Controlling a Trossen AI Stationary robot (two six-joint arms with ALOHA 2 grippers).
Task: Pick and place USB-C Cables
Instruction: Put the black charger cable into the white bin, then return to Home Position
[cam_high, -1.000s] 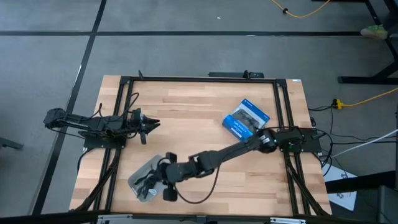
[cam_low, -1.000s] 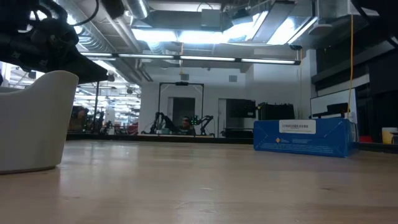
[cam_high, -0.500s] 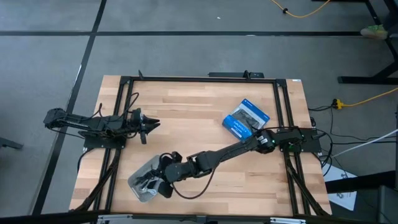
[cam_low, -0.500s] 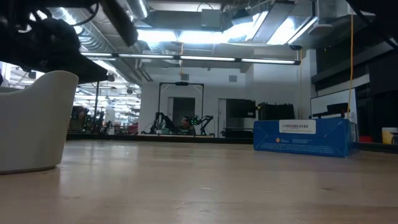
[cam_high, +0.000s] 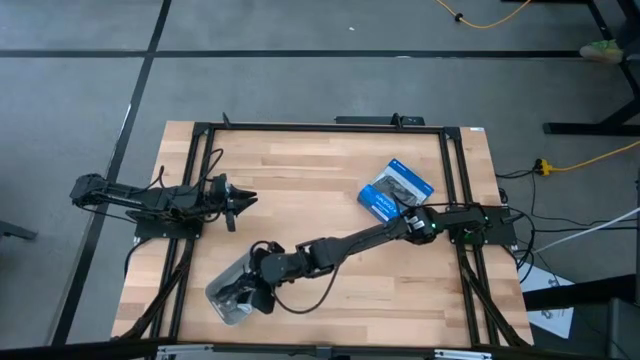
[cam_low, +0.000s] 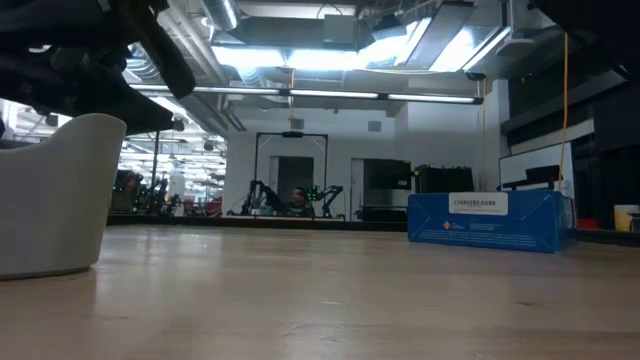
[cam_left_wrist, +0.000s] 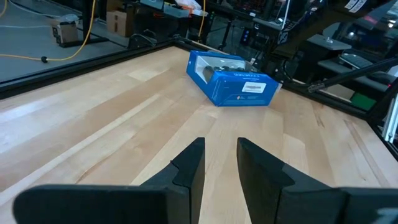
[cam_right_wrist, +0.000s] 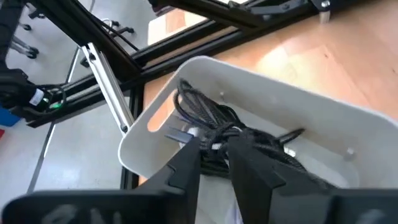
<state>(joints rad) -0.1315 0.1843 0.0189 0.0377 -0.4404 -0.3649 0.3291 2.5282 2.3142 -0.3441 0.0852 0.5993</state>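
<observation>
The right hand (cam_high: 250, 295) reaches across to the desk's front-left corner, directly over a white bin (cam_high: 232, 290) that sits close to the front edge. Its fingers (cam_right_wrist: 186, 163) stand only narrowly apart above the bin's mouth, with nothing clamped between them. Inside the bin lie the USB-C Cables (cam_right_wrist: 214, 127), a tangled dark bundle with a silvery plug end showing; the exact count is hidden in the tangle. The left hand (cam_high: 238, 202) waits near the desk's left edge, its fingers (cam_left_wrist: 189, 168) parted by a slim gap and holding nothing. A blue box (cam_high: 396, 190) lies flat toward the back-right corner, well apart from the bin, leaving the middle of the wooden desk (cam_high: 320, 170) bare. A black frame borders the desk, and beyond it a workshop room with bright ceiling lights shows.
</observation>
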